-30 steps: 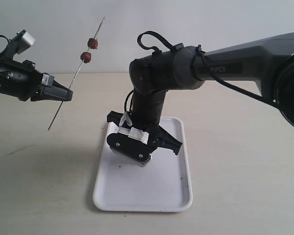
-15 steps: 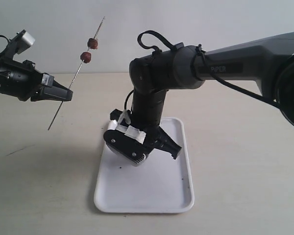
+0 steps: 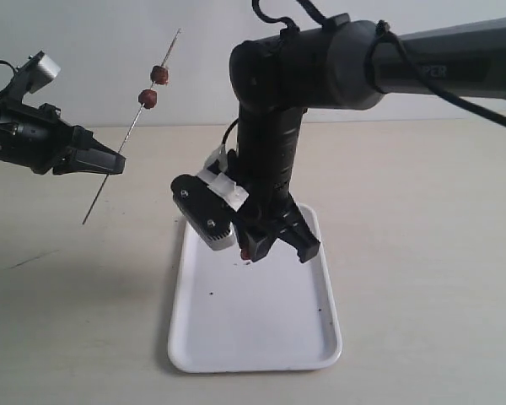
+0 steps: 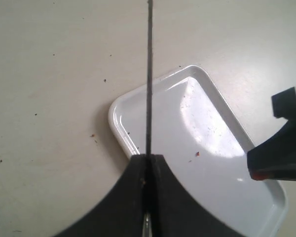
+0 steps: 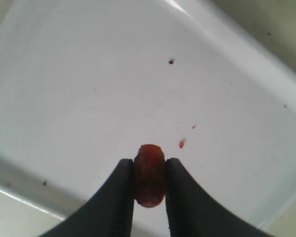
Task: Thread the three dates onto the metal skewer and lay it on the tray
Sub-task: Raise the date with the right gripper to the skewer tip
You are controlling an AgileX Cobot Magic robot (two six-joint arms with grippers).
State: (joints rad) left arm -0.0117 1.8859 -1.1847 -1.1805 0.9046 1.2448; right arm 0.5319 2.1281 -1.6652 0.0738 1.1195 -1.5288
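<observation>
The matte black right arm (image 3: 438,67) is a thick tube ending in rounded joint housings, with pale "PIPER" lettering (image 3: 427,72) along it. A thin black cable (image 3: 280,18) loops over its top joint. White plastic clips (image 3: 223,179) sit above a ribbed black block (image 3: 204,218) dotted with small silver screws. The black left arm (image 3: 21,139) carries a small silver-grey box (image 3: 40,69) on top — the left gripper (image 3: 118,165) has smooth black fingers tapering to a point.

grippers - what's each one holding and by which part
The left gripper grips the metal skewer on its lower shaft, below the two threaded dates. The right gripper pinches the third date by its sides.
</observation>
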